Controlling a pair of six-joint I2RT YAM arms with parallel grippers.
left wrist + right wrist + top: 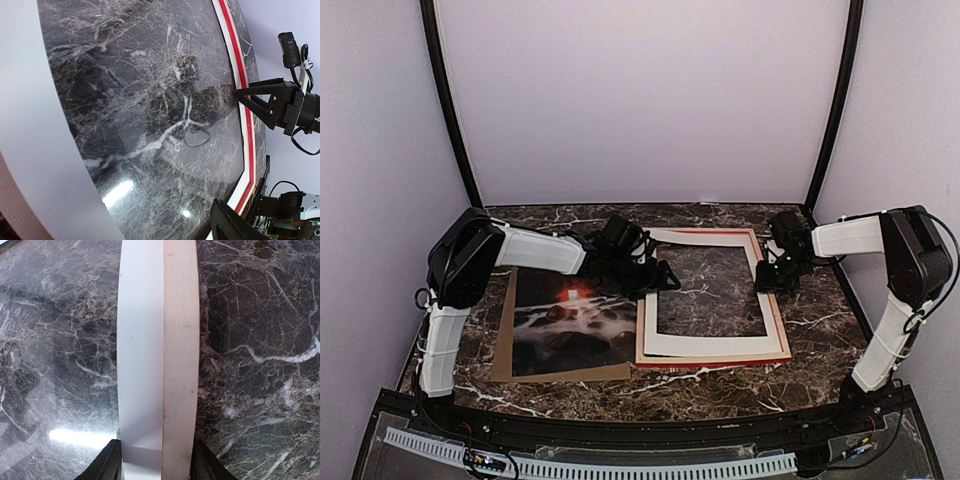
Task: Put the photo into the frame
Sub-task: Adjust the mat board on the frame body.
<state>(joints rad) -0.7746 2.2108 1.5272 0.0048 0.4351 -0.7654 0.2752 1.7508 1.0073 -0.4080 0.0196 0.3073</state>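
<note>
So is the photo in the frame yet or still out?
Out. The photo lies flat on the brown backing board left of the frame, whose white mat window shows only marble tabletop.

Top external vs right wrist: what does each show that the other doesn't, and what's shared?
Only top external: the dark landscape photo with a red-orange glow on a brown backing board, beside the thin-railed red picture frame; the left gripper at that frame's left edge. Only right wrist: the rail's pale wood face and glare on the glass, close up. Both: right gripper astride the frame's right rail, white mat board, dark marble tabletop.
</note>
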